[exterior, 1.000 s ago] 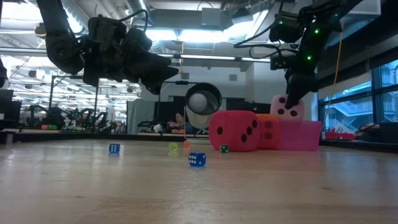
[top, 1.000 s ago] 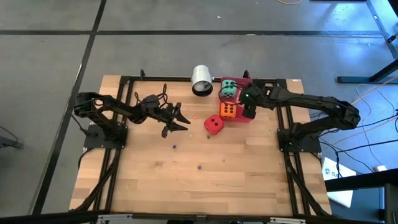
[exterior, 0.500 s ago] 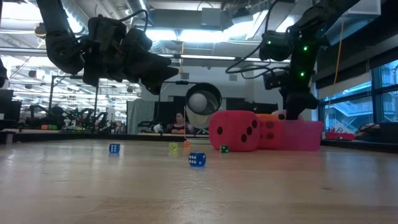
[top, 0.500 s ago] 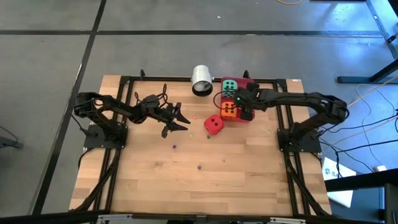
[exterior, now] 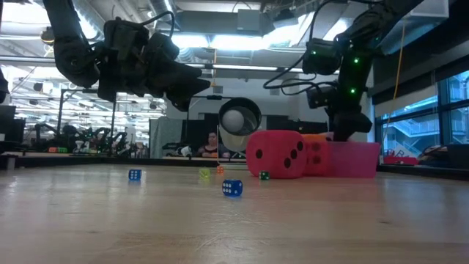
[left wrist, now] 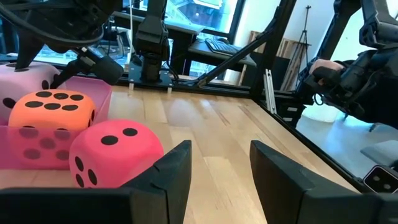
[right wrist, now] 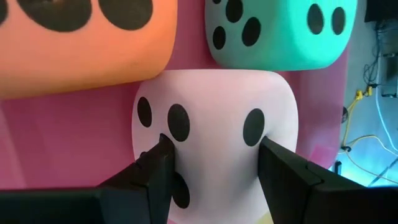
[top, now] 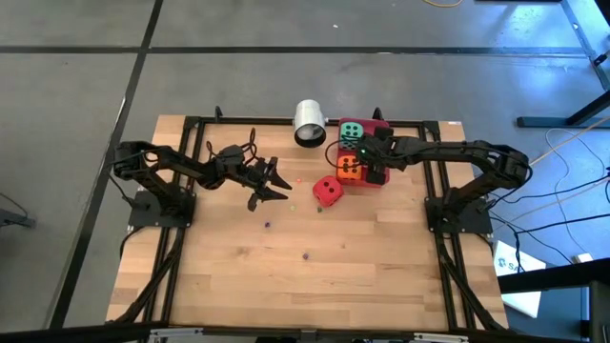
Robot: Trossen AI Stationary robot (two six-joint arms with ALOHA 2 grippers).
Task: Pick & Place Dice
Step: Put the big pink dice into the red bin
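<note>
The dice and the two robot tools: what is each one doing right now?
Pink die: in the red tray, between the right tool's fingers.
Orange die: in the tray.
Green die: in the tray.
Red die: on the table, beside the tray.
White cup: lying on its side.
Right tool: around the pink die.
Left tool: open, empty, above the table.

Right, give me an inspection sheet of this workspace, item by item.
Surface: wooden table, inside a black frame.
Job's things: orange die, green die and pink die in the red tray; red die on the wood beside it.
Clutter: white cup on its side; tiny dice scattered.
Hands: right hand shut on the pink die, in the tray; left hand open, holding nothing, above the table.
Cables: loose leads on the floor right of the table.
Surroundings: grey floor, a workshop behind.
</note>
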